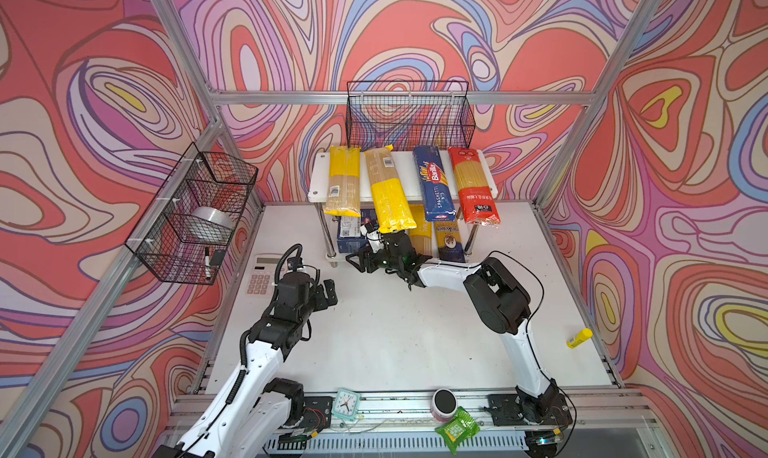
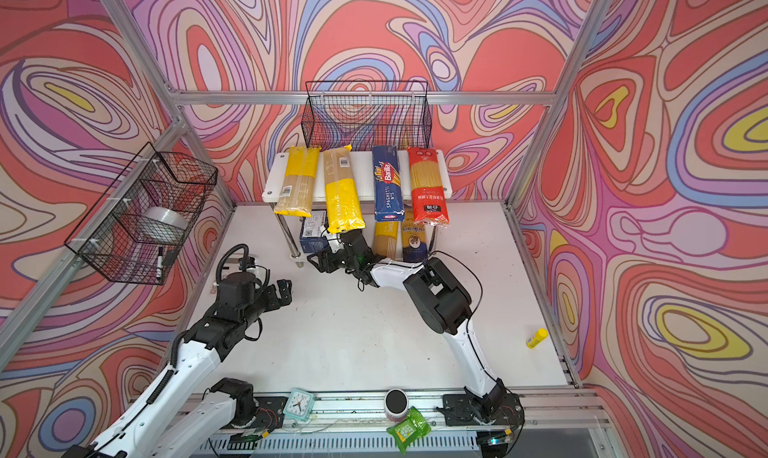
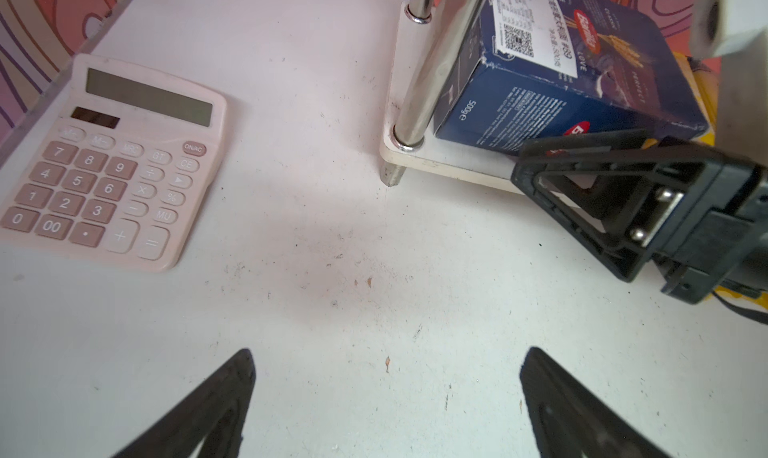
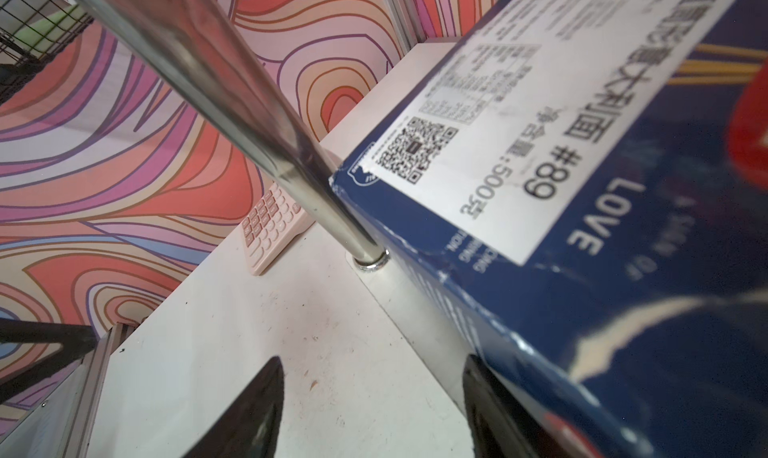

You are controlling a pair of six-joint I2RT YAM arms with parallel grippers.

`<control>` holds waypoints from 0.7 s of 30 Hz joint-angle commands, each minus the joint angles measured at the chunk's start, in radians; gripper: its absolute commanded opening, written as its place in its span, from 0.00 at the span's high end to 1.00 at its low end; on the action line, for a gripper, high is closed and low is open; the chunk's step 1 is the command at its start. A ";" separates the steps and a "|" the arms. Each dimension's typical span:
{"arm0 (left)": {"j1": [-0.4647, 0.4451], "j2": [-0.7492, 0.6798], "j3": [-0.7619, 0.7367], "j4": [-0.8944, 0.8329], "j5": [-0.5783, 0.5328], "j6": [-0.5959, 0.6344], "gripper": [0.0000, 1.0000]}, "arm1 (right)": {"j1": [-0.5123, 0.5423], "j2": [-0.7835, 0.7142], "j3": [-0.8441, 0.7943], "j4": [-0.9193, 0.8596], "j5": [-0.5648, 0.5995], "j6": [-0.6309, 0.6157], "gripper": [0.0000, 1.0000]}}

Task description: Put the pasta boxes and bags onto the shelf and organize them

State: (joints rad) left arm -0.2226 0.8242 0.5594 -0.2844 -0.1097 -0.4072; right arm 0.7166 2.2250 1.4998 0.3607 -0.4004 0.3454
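White boards on four chrome legs make up the two-tier shelf (image 1: 320, 182), which is seen at the upper centre of both top views, against the back wall. Four long items are laid side by side across its top board, near ends overhanging the front edge: from left to right, a yellow-and-clear spaghetti bag (image 1: 343, 182), a second yellow-and-clear spaghetti bag (image 1: 388, 192) set slightly askew, a long narrow blue Barilla Spaghetti box (image 1: 434, 184) and a red-and-clear spaghetti bag (image 1: 473, 186). On the lower board, a wide flat navy Barilla carton (image 1: 349, 243) with a white label sticker is placed at the left end, its corner right against the front left chrome leg (image 4: 230, 103), while a yellow PASTA TIME bag (image 1: 422, 231) and a dark blue-gold spaghetti bag (image 1: 449, 242) are partly hidden beneath the top board to its right. The right gripper (image 4: 374, 402) is positioned at the lower board's front edge, near the middle of the top views; its fingers are held moderately apart, nothing is clasped between them, and one finger (image 4: 492, 408) is seen tight against the carton's near side. The left gripper (image 3: 386, 398) is poised over the white table (image 1: 395, 331) at centre left, fingers spread wide and empty, with a pale pink calculator (image 3: 120, 161) lying near it.
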 commanded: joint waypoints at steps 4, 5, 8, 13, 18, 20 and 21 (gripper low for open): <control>0.007 0.018 -0.128 0.310 -0.234 0.134 0.00 | -0.002 -0.212 -0.208 -0.011 0.127 -0.045 0.30; 0.009 0.029 -0.169 0.412 -0.275 0.174 0.00 | -0.002 -0.255 -0.249 -0.030 0.169 -0.047 0.28; 0.036 0.090 -0.229 0.615 -0.343 0.233 0.00 | -0.011 -0.374 -0.351 -0.127 0.297 -0.055 0.26; 0.148 0.264 -0.173 0.663 -0.243 0.236 0.00 | -0.086 -0.606 -0.536 -0.292 0.485 -0.045 0.25; 0.221 0.449 -0.120 0.759 -0.099 0.258 0.00 | -0.218 -0.832 -0.670 -0.482 0.650 0.013 0.16; 0.255 0.510 -0.107 0.804 0.001 0.253 0.00 | -0.304 -0.904 -0.722 -0.512 0.697 0.021 0.04; 0.261 0.530 -0.094 0.800 0.020 0.259 0.00 | -0.339 -0.927 -0.741 -0.517 0.709 0.017 0.02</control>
State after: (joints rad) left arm 0.0113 1.3087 0.4351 0.4232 -0.2169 -0.1734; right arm 0.4480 1.3537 0.8089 -0.0452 0.1787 0.3462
